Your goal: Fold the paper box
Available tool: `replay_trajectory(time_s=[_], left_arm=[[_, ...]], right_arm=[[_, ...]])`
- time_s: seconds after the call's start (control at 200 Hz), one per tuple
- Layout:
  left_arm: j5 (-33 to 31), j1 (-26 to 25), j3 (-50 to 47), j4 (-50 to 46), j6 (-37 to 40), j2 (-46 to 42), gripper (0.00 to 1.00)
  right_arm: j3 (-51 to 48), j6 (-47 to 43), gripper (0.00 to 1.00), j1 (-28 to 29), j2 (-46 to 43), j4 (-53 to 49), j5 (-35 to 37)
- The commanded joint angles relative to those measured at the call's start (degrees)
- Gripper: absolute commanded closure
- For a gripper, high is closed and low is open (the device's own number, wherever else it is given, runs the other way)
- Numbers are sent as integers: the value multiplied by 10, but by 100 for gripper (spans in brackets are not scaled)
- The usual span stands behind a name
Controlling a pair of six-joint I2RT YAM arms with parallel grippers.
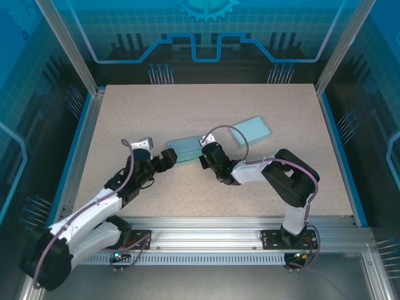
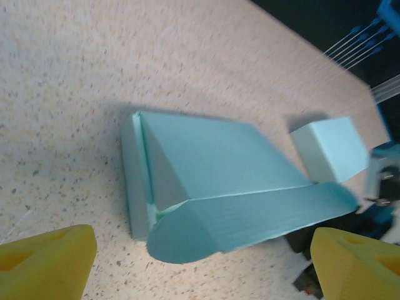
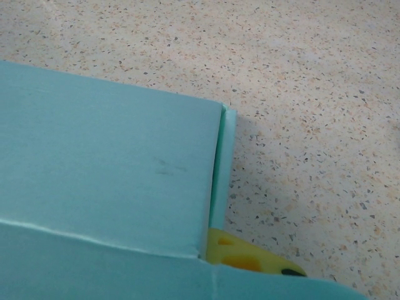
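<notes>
The light teal paper box lies at mid-table. In the left wrist view the paper box has its lid raised at a slant, and the long front flap with a rounded end tab sticks out toward me. My left gripper is open at the box's left end. Its yellow fingers stand wide apart and the tab hangs free between them. My right gripper is at the box's right end, shut on the flap. One yellow finger shows under the flap's edge.
A second teal box, closed, lies behind and to the right of the first; it also appears in the left wrist view. The speckled tabletop is bounded by blue rails and glass walls.
</notes>
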Motion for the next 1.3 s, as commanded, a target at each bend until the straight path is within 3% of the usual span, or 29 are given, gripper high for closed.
replay_trajectory(time_s=[0.0,0.09,0.21,0.365,0.615,0.845,1.106,1.151,1.296], left_arm=[[-45,-3,28,-50,17,-30,8],[-59,2,68,-74,54,-11,12],[-6,4,118,-47,87,57,20],[97,4,175,14,101,188,45],[151,8,229,51,79,344,75],[166,10,188,139,31,407,83],[171,10,146,250,1,470,86],[172,10,142,259,-2,477,86],[170,10,131,289,-3,491,87]], right_arm=[[-1,1,100,11,21,-36,-4],[1,-2,100,13,21,-37,-4],[2,-7,99,17,18,-40,-2],[6,-10,98,23,17,-51,1],[26,-18,93,31,11,-83,9],[30,-22,70,38,-6,-112,9],[5,-19,30,47,-83,-154,4],[-11,-15,19,48,-103,-163,4],[-34,-7,4,50,-181,-196,-20]])
